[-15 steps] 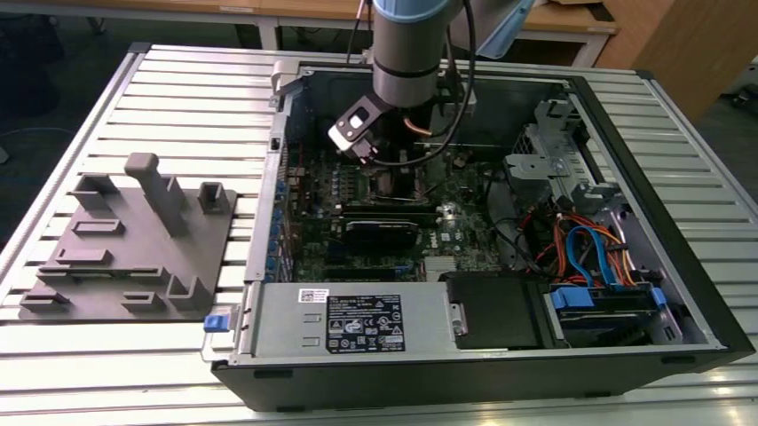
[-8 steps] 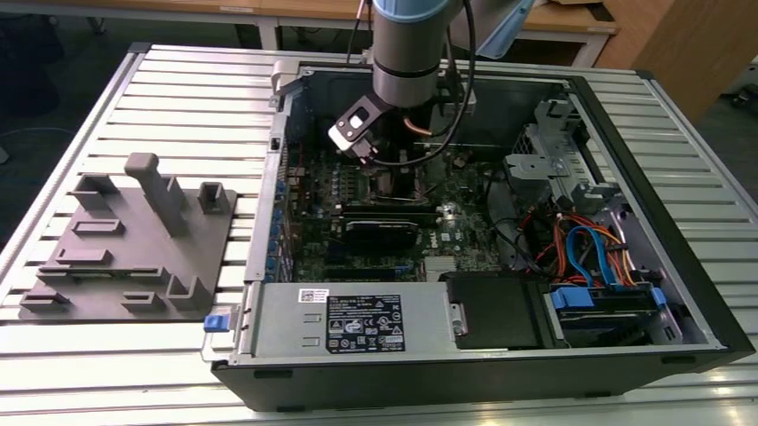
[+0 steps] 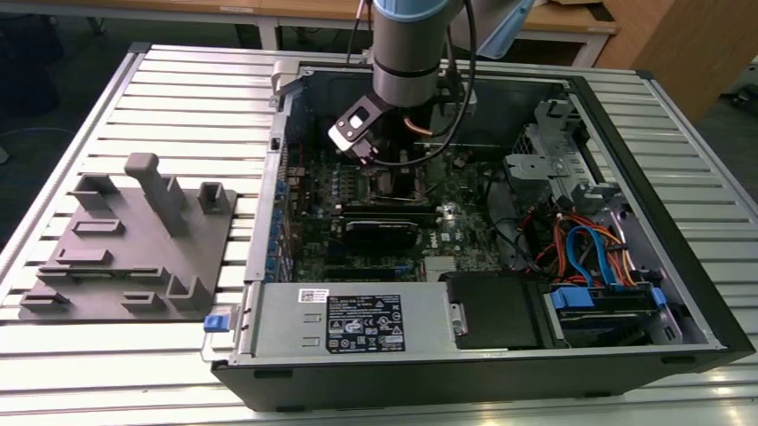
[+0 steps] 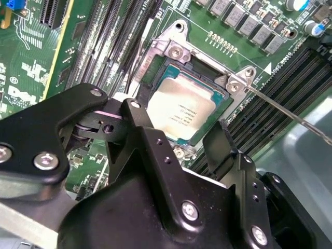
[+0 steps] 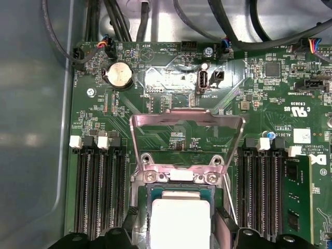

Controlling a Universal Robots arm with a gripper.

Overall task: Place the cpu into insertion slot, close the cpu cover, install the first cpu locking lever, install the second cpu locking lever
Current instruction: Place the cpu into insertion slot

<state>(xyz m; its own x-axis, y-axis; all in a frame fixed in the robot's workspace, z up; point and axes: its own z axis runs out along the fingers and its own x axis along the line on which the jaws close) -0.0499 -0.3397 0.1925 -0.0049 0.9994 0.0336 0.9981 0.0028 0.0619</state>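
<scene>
Around the insertion slot [image 3: 397, 186] in the exterior view, the case wall [image 3: 284, 160] blocked 9 o'clock, while the drive cage [image 3: 539, 169] and cables [image 3: 569, 244] crowded 3 to 4 o'clock. The cpu cover [image 5: 187, 120] stood raised off the cpu [image 5: 180, 220], leaving its face clear from above.

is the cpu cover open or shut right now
Open: in the first wrist view the cpu cover stands swung up off the insertion slot, leaving the cpu bare.

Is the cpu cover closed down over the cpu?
No, the cover stands flipped up in the first wrist view, leaving the cpu face bare.
</scene>
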